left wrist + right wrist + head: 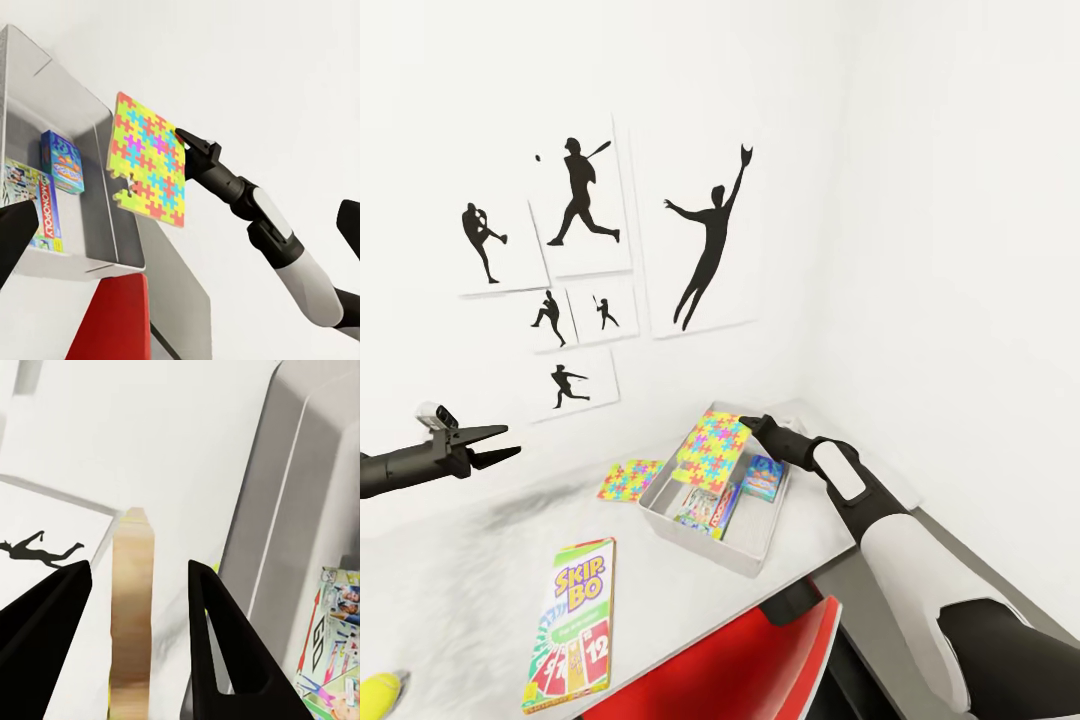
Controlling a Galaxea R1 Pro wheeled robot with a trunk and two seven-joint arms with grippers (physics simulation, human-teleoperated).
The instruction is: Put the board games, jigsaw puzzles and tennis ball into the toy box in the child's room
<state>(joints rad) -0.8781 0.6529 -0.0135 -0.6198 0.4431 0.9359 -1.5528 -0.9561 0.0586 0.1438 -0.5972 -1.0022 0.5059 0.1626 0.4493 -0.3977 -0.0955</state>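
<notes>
My right gripper (752,425) is shut on the top edge of a jigsaw puzzle (710,447), holding it tilted over the far end of the toy box (705,552). In the left wrist view this puzzle (148,161) hangs just above the box rim (75,264). Two board games (705,508) lie inside the box. The second puzzle (630,480) lies flat on the table (480,560) left of the box. The SKIP BO game (572,625) lies near the front edge, and the tennis ball (378,692) is at the far left. My left gripper (510,445) hovers open above the table.
A red chair (740,670) is tucked under the table's front edge below the box. Black baseball-player prints (585,195) hang on the white wall behind the table. The wall corner stands just right of the box.
</notes>
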